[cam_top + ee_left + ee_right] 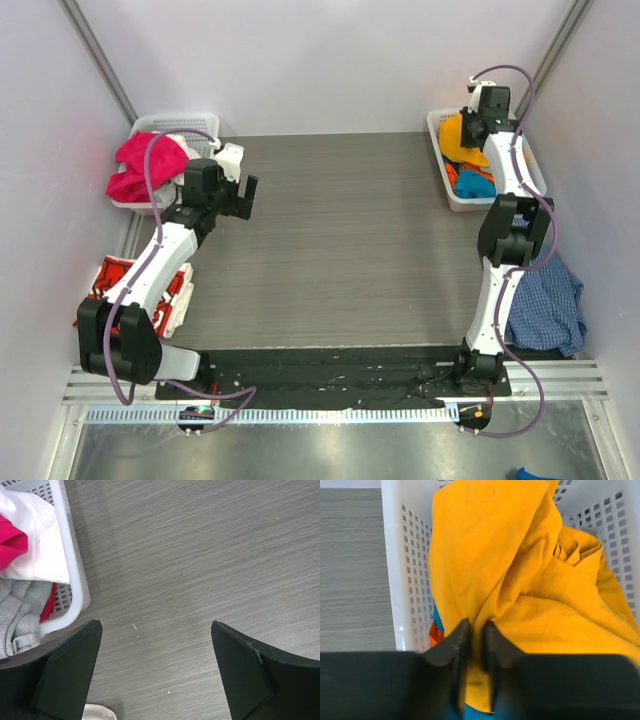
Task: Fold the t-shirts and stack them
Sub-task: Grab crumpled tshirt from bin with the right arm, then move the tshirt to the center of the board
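Orange-yellow cotton fills my right wrist view. The orange-yellow t-shirt [520, 580] lies crumpled in the right basket [405, 570] at the far right corner of the tabletop [340, 240], all loose ridges and deep creases with no tidy fold anywhere. My right claw [475, 630] is pinched narrow on one ridge of it, with cloth running up between the two fingers, so I count that as a grip. Under the shirt I glimpse blue and darker orange cloth, but I cannot tell what it is.

By my reckoning the job has barely begun. I see nothing folded and no stack, and this tee has not left its basket. It needs lifting out, spreading flat and folding, then the same for the others.

Across the tabletop my left claw [155, 627] hangs wide and holds nothing, just beside the left basket [75, 580], which is heaped with pink, white and grey garments. A red cloth with white marks [135, 285] lies beside the left arm. A blue checked shirt [545, 305] lies at the right edge.
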